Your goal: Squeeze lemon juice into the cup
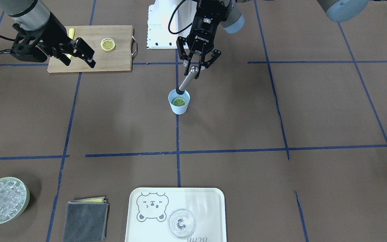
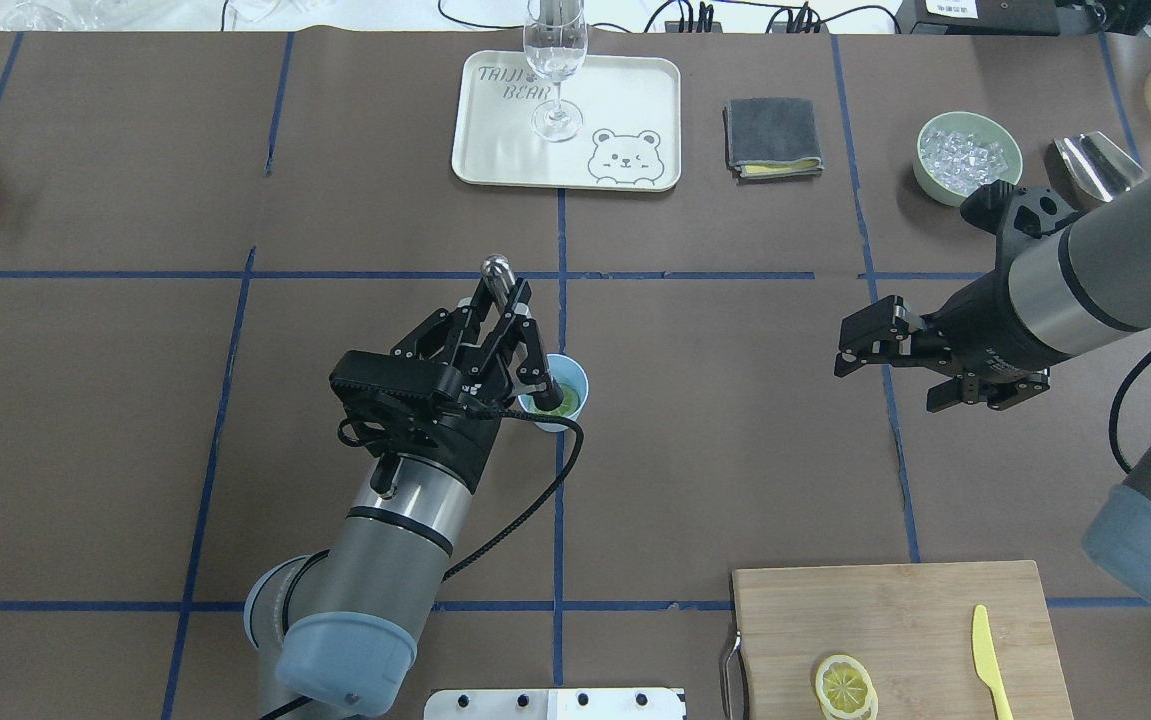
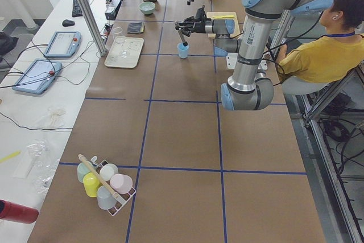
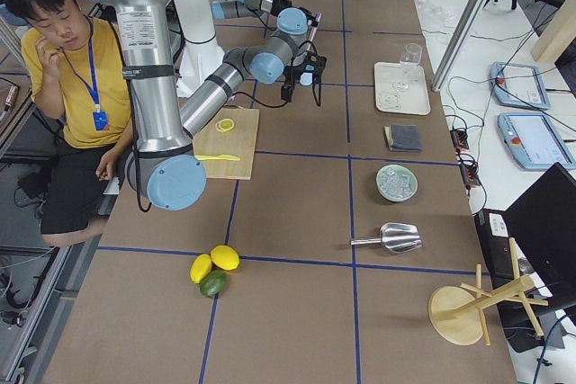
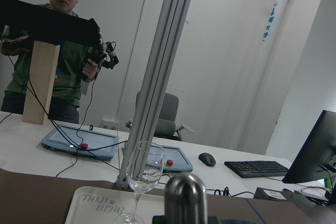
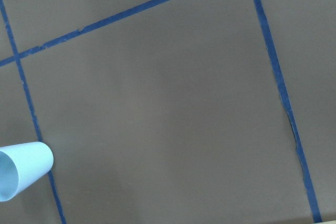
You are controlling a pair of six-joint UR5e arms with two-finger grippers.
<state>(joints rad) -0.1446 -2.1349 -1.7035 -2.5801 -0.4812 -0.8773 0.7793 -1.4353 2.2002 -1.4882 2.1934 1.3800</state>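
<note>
The left end effector (image 1: 196, 67) grips a metal muddler (image 1: 186, 82) whose lower tip dips into the cup (image 1: 179, 109) mid-way along the counter (image 1: 280, 117). The lemon (image 1: 179, 102) lies inside the cup. The right end effector (image 1: 80, 63) hangs spread wide above bare table beside the cutting board (image 1: 119, 50).

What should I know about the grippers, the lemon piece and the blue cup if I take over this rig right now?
The left gripper is shut on the top of a silver metal muddler with a black tip, which slants down into the small light blue plastic cup.
The right gripper is open and empty, well away from the cup.
The small thick toy lemon piece lies in the cup, cut face up.
Done: lemon in cup, muddler tip inside.
Left: probably press the lemon, then lift the muddler out.
</note>
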